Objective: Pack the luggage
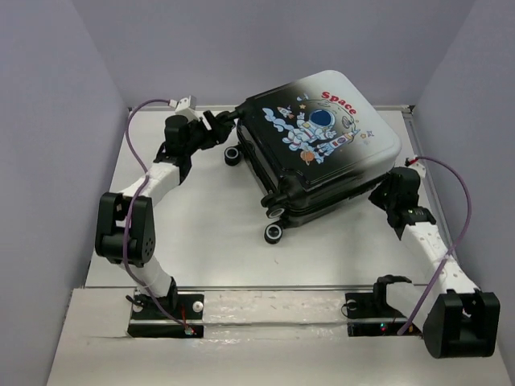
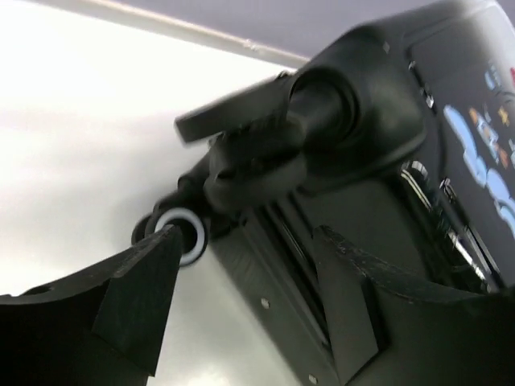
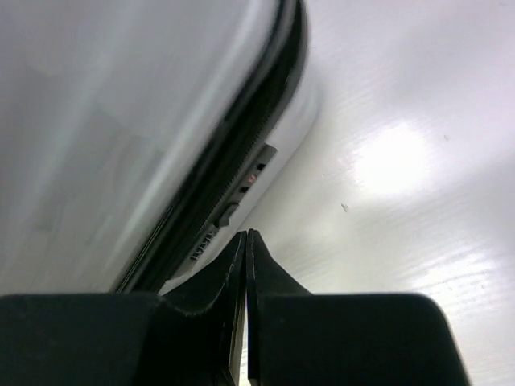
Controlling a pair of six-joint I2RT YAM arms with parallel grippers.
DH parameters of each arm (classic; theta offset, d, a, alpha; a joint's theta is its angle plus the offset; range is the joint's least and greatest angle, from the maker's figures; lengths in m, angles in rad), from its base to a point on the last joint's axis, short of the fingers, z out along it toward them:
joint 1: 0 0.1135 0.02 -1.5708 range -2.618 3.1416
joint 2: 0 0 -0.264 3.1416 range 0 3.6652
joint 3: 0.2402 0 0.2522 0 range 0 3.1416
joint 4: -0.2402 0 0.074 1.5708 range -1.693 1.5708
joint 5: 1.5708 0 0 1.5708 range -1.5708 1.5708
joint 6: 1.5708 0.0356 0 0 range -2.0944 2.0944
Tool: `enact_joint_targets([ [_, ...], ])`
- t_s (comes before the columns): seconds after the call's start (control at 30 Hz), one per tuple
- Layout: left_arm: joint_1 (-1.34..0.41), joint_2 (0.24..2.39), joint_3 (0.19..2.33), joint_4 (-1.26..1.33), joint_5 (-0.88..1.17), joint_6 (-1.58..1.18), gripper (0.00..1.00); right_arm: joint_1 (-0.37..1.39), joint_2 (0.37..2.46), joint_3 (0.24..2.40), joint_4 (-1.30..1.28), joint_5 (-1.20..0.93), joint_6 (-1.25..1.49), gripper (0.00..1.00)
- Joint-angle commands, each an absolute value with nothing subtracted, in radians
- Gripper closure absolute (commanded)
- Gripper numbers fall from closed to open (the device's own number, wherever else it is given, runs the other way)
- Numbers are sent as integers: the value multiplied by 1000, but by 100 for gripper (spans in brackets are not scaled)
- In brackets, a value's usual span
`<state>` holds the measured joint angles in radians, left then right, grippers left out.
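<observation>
The luggage (image 1: 322, 145) lies flat on the white table, astronaut print and red "Space" facing up, its lid down over the lower shell, so the lining is hidden. My left gripper (image 1: 221, 125) is open at the suitcase's back-left corner. In the left wrist view its jaws (image 2: 245, 241) stand wide apart around the dark shell edge (image 2: 378, 104), next to a black wheel (image 2: 183, 229). My right gripper (image 1: 388, 191) is shut and empty against the suitcase's right side. In the right wrist view its tips (image 3: 247, 235) sit just below the shell seam and lock (image 3: 241, 189).
Black wheels (image 1: 273, 234) stick out at the suitcase's near-left end. Grey walls close in the table at the left, back and right. A metal rail (image 1: 273, 293) runs along the front by the arm bases. Cables loop from both arms.
</observation>
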<state>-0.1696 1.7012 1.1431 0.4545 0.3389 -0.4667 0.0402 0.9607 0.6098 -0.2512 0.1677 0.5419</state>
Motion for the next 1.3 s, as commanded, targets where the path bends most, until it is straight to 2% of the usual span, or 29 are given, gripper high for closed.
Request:
enact_joint_targets([
  [0.0,-201,1556,1000,526,203,-522,94,8,1064,732,-101,-85,454,91],
  [0.17,-227,1493,956,535,213,-512,94,8,1225,839,-11,-354,456,89],
  [0.33,-232,1477,927,535,210,-511,94,8,1284,899,31,-361,466,89],
  [0.37,-230,1467,925,535,206,-511,94,8,1284,905,31,-336,463,87],
  [0.4,-229,1445,927,528,204,-511,94,8,1281,911,31,-313,459,80],
  [0.47,-213,1430,959,481,228,-503,94,-3,1278,946,15,-264,453,72],
  [0.5,-206,1427,977,462,241,-499,91,-14,1281,960,9,-264,453,63],
  [0.57,-178,1428,1041,358,253,-467,80,-37,1285,997,3,-287,446,53],
  [0.6,-169,1430,1067,322,247,-447,62,-47,1282,1009,-32,-287,440,49],
  [0.67,-155,1437,1123,241,229,-378,37,-48,1266,1008,-77,-313,427,41],
  [0.7,-137,1446,1144,218,229,-361,18,-48,1229,990,-78,-342,428,33],
  [0.77,-123,1466,1195,190,247,-330,9,-48,1180,938,-80,-409,440,27],
  [0.8,-118,1491,1212,163,253,-292,3,-31,1151,877,-77,-469,462,19],
  [0.93,-101,1537,1261,120,229,-271,1,206,959,760,-98,-416,482,2],
  [1.0,-101,1507,1212,179,270,-313,1,372,844,698,-63,-364,558,0],
  [1.1,-101,1458,1181,218,316,-363,1,513,761,631,-12,-301,676,0],
  [1.27,-103,1407,1183,177,367,-429,1,643,848,638,130,-239,718,0],
])
